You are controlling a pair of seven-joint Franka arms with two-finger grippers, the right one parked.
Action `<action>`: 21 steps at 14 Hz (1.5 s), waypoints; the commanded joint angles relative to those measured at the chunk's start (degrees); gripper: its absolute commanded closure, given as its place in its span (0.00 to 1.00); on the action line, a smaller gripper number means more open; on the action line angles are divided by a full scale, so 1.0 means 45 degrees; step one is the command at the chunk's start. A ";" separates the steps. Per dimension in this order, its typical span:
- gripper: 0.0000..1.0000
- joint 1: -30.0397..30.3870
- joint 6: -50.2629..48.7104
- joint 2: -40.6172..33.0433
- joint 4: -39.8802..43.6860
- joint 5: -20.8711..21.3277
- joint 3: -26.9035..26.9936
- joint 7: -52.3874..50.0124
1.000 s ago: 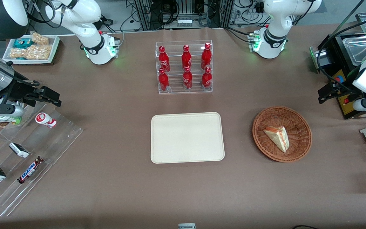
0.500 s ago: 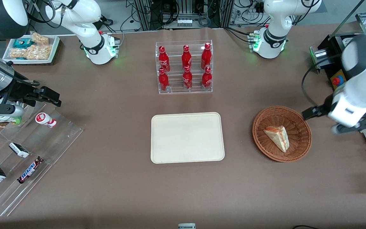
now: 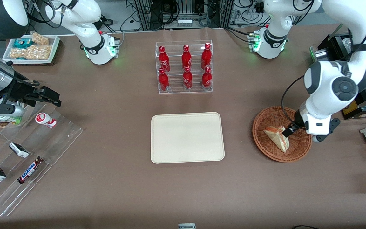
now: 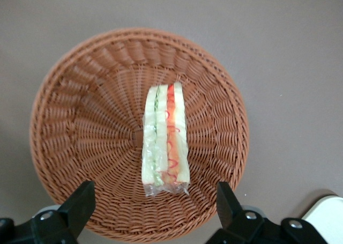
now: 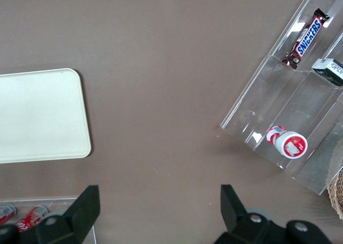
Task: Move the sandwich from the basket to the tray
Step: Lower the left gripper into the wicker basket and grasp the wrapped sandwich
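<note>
Your tool [image 4: 153, 212] hovers over the basket [image 3: 300, 149], fingers apart above the sandwich [image 4: 165, 139]; a Snickers bar [image 3: 30, 170] sits toward the parked arm's end.

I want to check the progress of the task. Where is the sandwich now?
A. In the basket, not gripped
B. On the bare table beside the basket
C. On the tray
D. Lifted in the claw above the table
A: the sandwich lies in the basket, and the open claw hovers above it without touching; the tray holds nothing.
</note>
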 commanded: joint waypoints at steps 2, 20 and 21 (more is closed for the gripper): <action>0.00 -0.0437 0.0454 0.0635 -0.0179 0.0191 0.0052 -0.0317; 1.00 -0.2072 -0.5321 0.1825 0.5770 0.0856 -0.0456 0.0543; 1.00 -0.2871 -0.5308 0.1905 0.6009 0.0856 -0.0456 0.0523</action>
